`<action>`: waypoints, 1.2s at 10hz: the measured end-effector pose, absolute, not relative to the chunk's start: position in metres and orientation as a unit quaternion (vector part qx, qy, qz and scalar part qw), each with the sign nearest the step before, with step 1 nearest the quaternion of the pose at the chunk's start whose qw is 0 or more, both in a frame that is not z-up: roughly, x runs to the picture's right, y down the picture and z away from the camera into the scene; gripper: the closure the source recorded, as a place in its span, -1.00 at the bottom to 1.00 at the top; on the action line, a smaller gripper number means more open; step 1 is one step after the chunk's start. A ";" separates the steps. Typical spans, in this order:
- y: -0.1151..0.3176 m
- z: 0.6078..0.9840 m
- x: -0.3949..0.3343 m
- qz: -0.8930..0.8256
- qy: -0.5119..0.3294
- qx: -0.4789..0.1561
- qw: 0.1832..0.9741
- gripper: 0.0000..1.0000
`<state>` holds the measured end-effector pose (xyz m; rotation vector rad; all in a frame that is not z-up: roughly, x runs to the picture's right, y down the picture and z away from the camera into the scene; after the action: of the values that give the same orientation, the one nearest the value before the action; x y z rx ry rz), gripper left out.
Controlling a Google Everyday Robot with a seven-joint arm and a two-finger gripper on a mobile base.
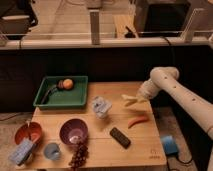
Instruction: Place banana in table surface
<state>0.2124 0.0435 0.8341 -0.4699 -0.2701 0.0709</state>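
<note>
The pale yellow banana (130, 101) is at the tip of my gripper (137, 99), over the right part of the wooden table surface (137, 152). The gripper is shut on the banana's right end; the white arm reaches in from the right and hides that end. The banana is clear of the wood. An orange-red pepper-like piece (137, 121) lies just below it, and a black remote (120, 137) lies further towards the front.
A green tray (50, 104) at the back left holds a round orange fruit (66, 84) and a dark tool. A white-blue packet (101, 106) stands mid-table. A purple bowl (74, 132), grapes (78, 154), a red bowl (28, 134) and a blue cup (51, 150) are at the front left.
</note>
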 end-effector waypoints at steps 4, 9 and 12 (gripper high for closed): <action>0.022 0.771 0.214 0.018 -0.128 -0.201 0.971 0.71; 0.021 0.773 0.189 -0.013 -0.088 -0.207 0.974 0.45; 0.031 0.822 0.185 -0.010 -0.066 -0.227 0.972 0.36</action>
<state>0.1846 0.0311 0.8221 -0.4579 -0.1337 -0.0192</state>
